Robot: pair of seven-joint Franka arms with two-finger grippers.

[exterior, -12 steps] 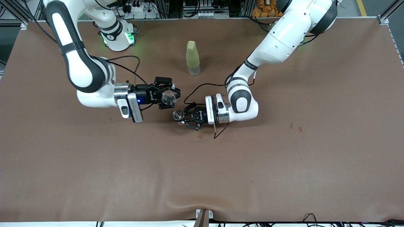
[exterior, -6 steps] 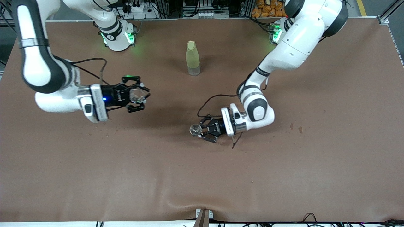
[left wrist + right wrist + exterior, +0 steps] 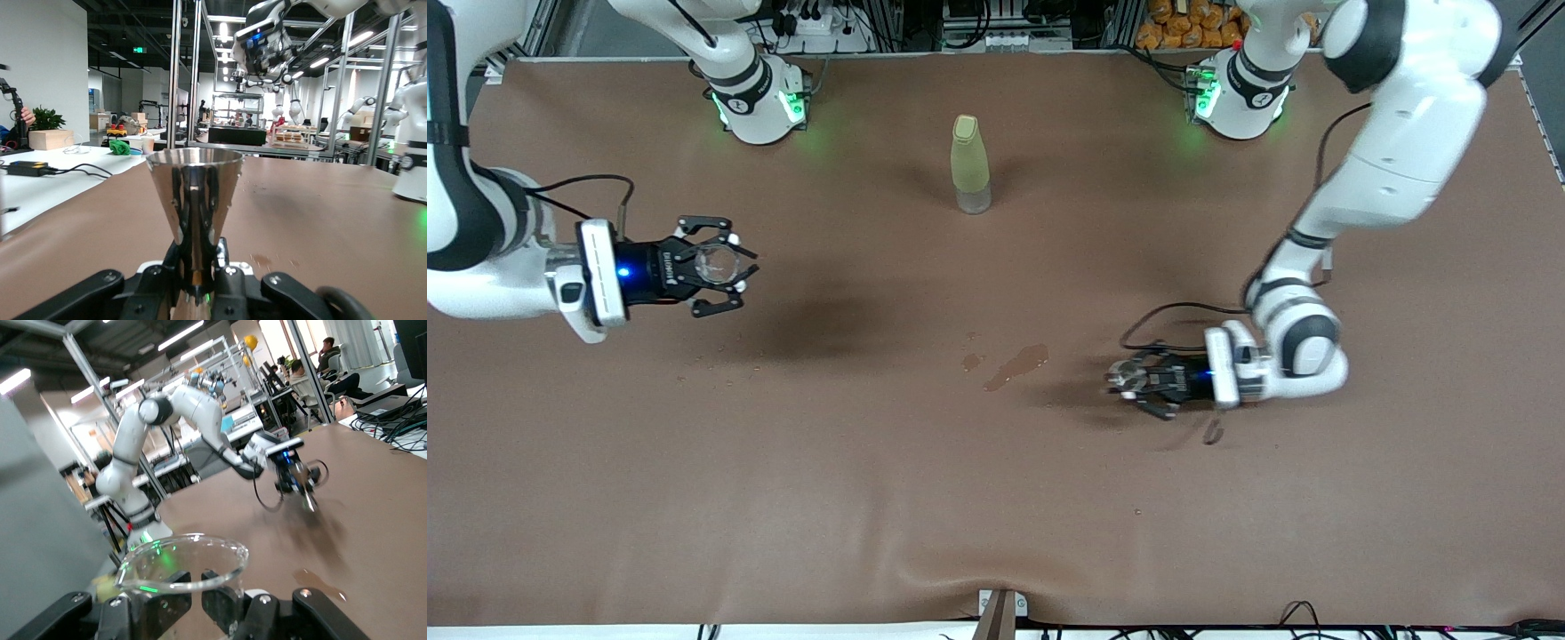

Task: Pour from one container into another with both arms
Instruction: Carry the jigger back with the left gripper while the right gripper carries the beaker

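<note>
Broad open table (image 3: 996, 498) between the two tools, only an upright bottle (image 3: 970, 164) and spill (image 3: 1016, 365) midway.

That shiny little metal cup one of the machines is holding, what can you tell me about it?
The metal cup is small, mirror-bright silver: a round-rimmed cone narrowing to a thin waist, then flaring again lower down. It stands upright, mouth up; its inside cannot be seen. The left gripper is shut on its lower part, holding it over the brown table toward the left arm's end, near wet patches.
</note>
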